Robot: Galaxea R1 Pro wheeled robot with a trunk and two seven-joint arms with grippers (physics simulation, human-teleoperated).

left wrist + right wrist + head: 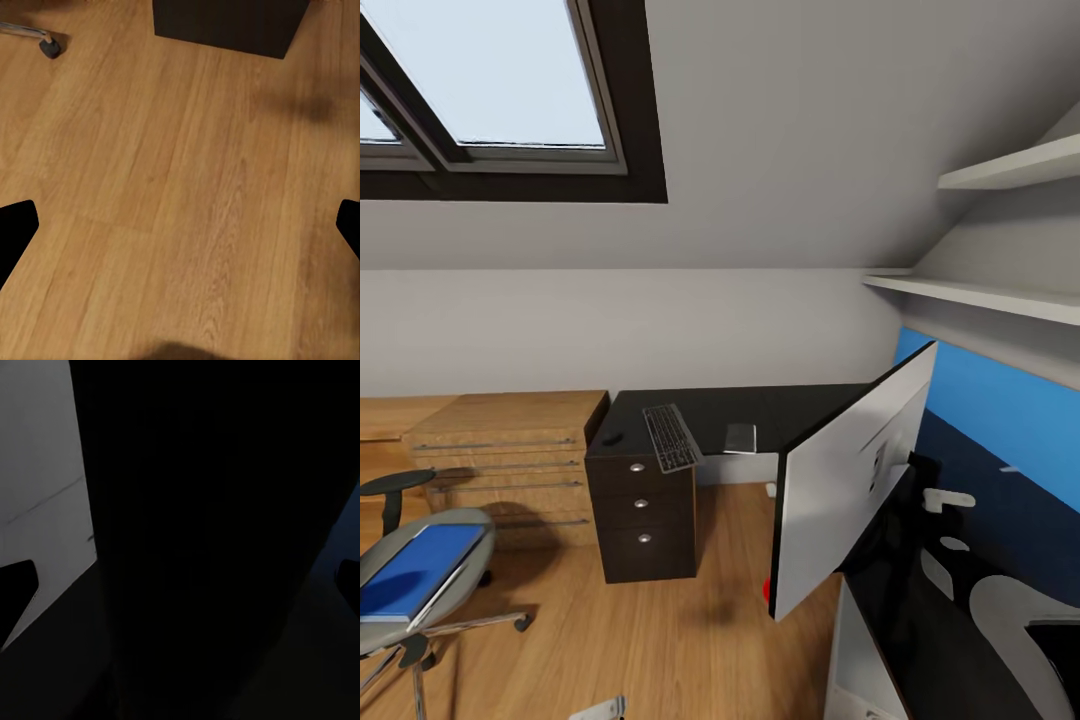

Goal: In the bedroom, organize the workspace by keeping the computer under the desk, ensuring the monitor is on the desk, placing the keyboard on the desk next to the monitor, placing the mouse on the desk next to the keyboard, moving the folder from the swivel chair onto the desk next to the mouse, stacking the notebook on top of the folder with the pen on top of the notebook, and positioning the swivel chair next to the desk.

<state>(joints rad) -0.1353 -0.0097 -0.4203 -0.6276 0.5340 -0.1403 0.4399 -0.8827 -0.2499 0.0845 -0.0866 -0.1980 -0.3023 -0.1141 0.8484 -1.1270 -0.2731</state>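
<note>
Bedroom under a sloped ceiling with a skylight [490,80]. Black desk [760,405] along the far wall, keyboard [671,437] lying on top, mouse [611,438] just beside it at the left edge. Monitor [840,490] close at right, silver back showing, tilted. Blue folder [418,570] flat on the swivel chair [390,600] seat at left. Left gripper [180,225] over wooden floor [172,210], jaws spread wide. Right gripper [180,585] against dark surfaces, jaws likewise apart, pinching nothing visible.

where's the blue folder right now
In the head view, the folder lies flat on the swivel chair seat at lower left, on the wood floor left of the desk drawer unit.
</note>
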